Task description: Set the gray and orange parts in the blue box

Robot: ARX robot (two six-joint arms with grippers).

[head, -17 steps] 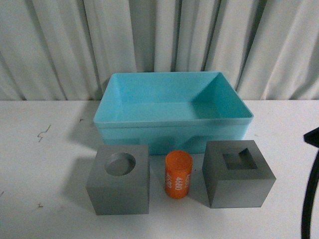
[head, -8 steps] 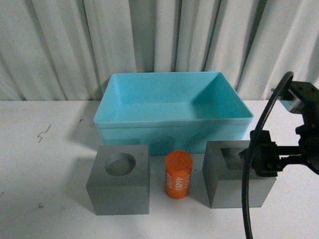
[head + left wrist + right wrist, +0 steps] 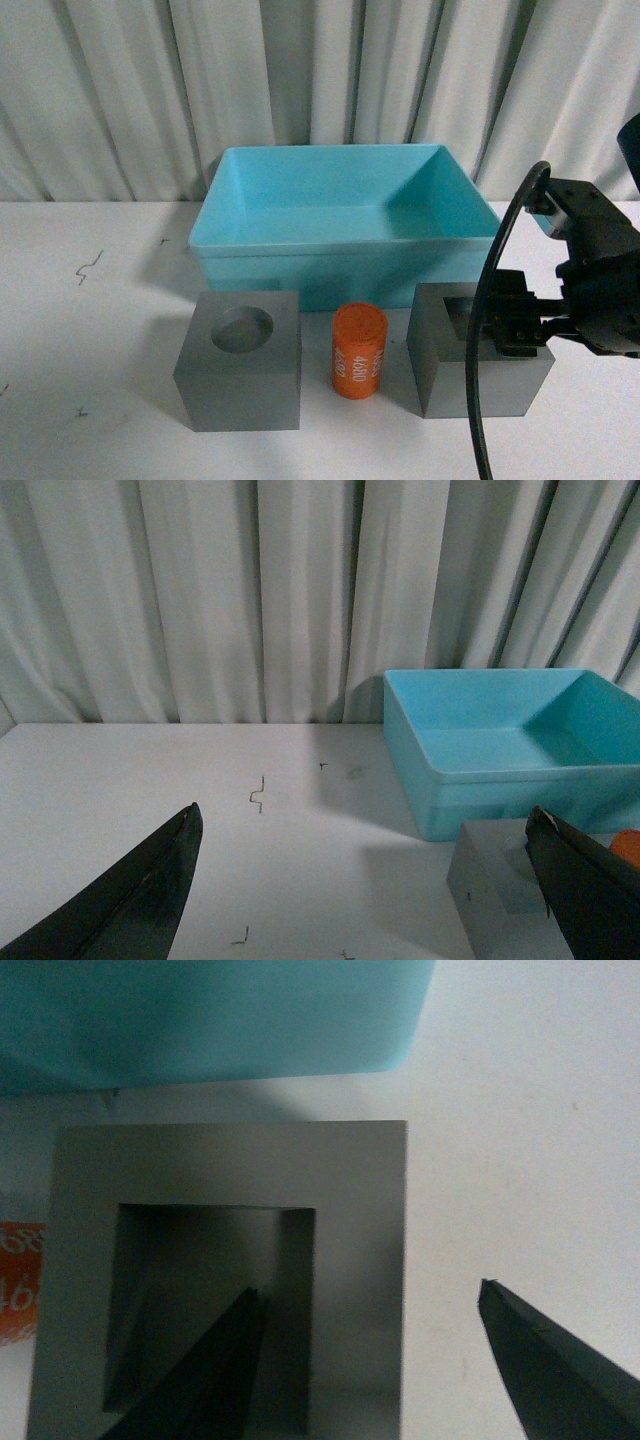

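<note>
The blue box [image 3: 340, 243] stands at the back middle of the table. In front of it, in a row, sit a gray cube with a round recess [image 3: 240, 385], the orange cylinder [image 3: 358, 352] printed 4680, and a gray cube with a rectangular recess [image 3: 445, 375]. My right gripper [image 3: 505, 325] hangs open over this last cube [image 3: 230, 1165]. The right gripper [image 3: 368, 1290] has one finger above the recess and the other outside the cube's side. The left gripper [image 3: 362, 815] is open above bare table, with the round-recess cube [image 3: 500, 880] and the box [image 3: 500, 770] ahead. The left arm is absent from the front view.
A white curtain hangs close behind the table. The right arm's black cable [image 3: 485, 380] loops down in front of the right cube. Small dark marks [image 3: 257, 795] dot the white tabletop left of the box.
The right arm came in from the right edge and now sits over the rectangular-recess cube, a little further left than half a second ago. The parts and box have not moved.
</note>
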